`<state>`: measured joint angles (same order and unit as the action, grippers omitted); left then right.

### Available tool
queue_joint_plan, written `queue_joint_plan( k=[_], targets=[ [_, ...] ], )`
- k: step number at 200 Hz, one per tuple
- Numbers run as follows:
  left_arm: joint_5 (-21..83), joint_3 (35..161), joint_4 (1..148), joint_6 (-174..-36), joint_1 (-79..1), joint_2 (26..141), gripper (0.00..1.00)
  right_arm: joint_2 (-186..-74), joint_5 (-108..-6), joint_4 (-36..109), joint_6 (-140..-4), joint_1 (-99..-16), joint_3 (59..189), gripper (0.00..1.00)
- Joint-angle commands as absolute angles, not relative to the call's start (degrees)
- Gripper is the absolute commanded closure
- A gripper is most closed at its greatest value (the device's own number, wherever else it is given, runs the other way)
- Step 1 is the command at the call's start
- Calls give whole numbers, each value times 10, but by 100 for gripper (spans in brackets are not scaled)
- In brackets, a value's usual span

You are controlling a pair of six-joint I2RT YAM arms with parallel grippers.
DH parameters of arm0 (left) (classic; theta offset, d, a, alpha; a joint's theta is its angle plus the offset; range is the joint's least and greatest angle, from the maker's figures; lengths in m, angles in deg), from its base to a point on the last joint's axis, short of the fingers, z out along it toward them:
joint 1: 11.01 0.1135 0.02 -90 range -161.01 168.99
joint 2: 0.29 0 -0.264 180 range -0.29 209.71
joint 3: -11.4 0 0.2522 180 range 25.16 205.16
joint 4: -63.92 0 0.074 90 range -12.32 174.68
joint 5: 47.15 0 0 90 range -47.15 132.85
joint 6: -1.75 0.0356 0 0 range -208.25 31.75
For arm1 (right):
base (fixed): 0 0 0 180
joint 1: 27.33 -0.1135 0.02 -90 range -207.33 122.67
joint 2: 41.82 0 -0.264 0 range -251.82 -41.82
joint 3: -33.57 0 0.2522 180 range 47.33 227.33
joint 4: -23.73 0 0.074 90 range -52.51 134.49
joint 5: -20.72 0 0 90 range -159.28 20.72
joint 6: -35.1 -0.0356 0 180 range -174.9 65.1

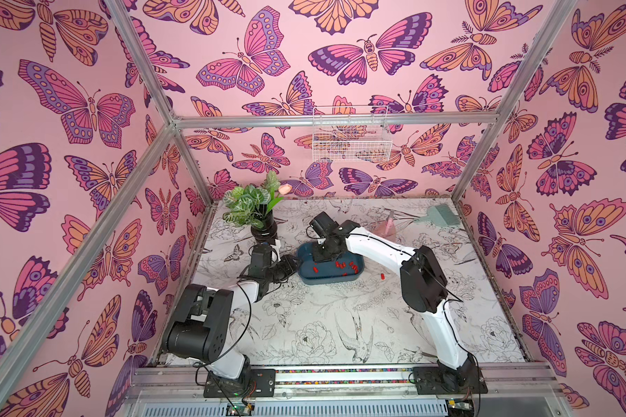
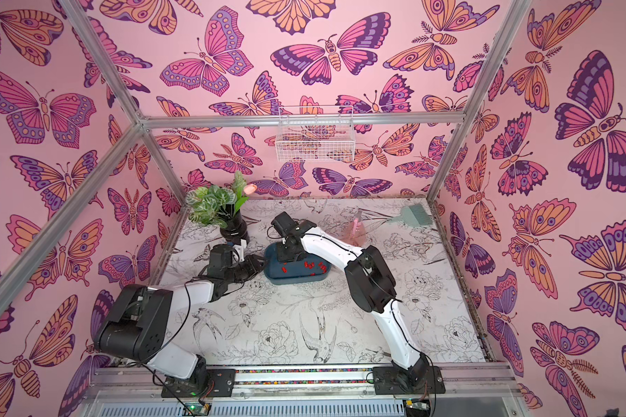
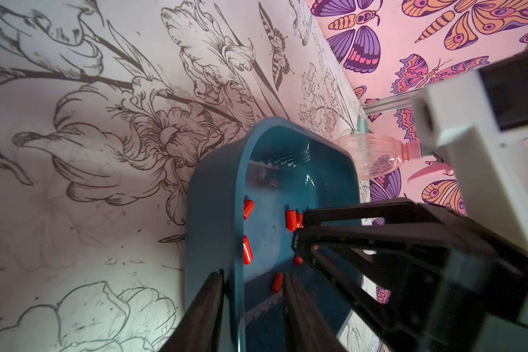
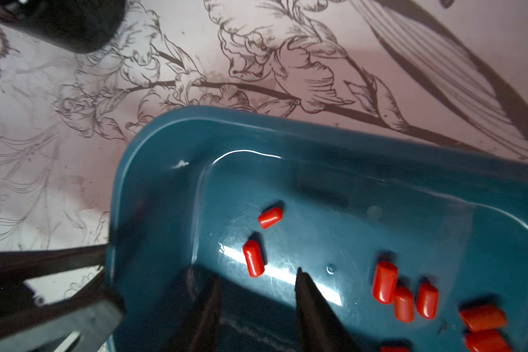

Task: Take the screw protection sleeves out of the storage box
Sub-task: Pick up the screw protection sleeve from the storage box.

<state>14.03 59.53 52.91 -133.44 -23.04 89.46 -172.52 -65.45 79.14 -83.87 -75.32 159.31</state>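
Left fingers (image 3: 209, 307) pinch the box (image 3: 214, 213) wall, likely steadying it on the counter (image 1: 304, 317). Right fingers (image 4: 313, 301), spread, aim at one sleeve (image 4: 253, 258) just ahead; other sleeves (image 4: 404, 301) lie loose inside the box.

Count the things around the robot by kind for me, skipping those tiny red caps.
storage box: 1
vase with plant: 1
pink spray bottle: 1
green comb-like brush: 1
white wire basket: 1
Total: 5
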Motion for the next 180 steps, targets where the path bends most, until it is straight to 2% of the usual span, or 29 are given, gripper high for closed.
queue_joint_plan(
  k=[1,90,180],
  targets=[
    [124,603,540,-1322,-231,902,63,-1749,-644,799,-845,-748,1621,59],
    [125,605,536,-1325,-231,910,63,-1778,-625,758,-855,-738,1607,59],
    [121,604,531,-1326,-231,916,63,-1806,-611,754,-851,-731,1620,64]
  ],
)
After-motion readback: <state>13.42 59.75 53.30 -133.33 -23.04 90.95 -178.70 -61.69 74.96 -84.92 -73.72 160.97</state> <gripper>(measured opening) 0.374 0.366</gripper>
